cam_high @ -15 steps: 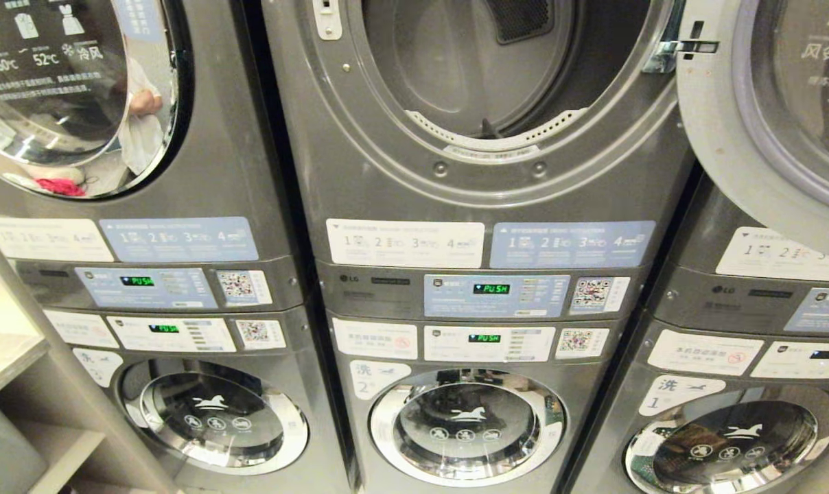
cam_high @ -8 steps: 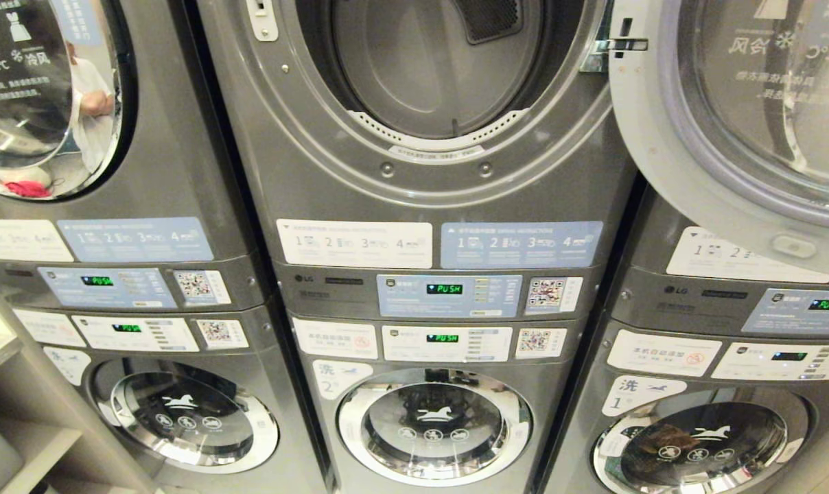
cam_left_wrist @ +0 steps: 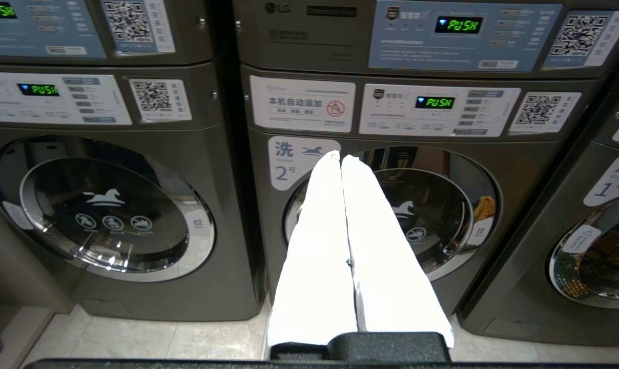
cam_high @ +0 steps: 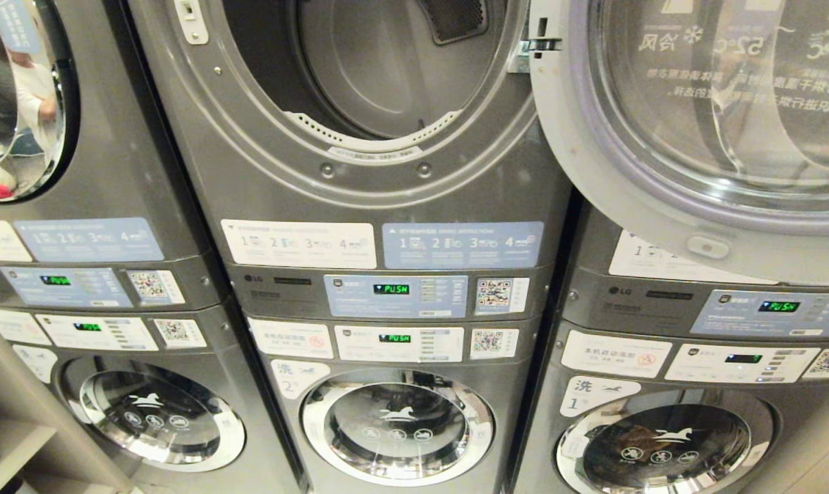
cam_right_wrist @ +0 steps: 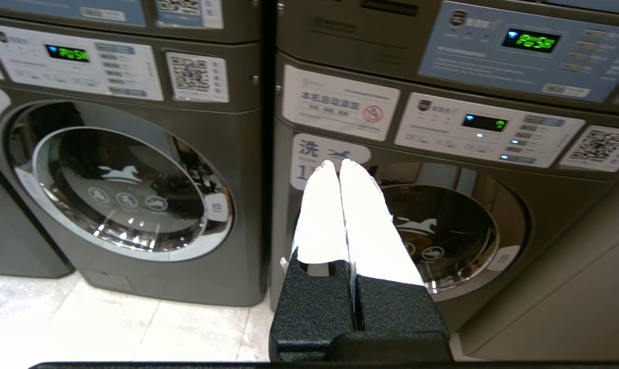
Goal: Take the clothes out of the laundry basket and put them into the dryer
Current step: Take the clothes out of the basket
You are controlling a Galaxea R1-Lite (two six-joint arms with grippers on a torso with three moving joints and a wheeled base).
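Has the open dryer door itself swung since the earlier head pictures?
No. The dryer door keeps its place against the dryer opening; the whole scene slid left, so the camera moved.

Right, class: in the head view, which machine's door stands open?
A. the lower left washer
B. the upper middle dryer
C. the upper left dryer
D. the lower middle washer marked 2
B: the upper middle dryer shows its bare drum, with its door swung out to the right.
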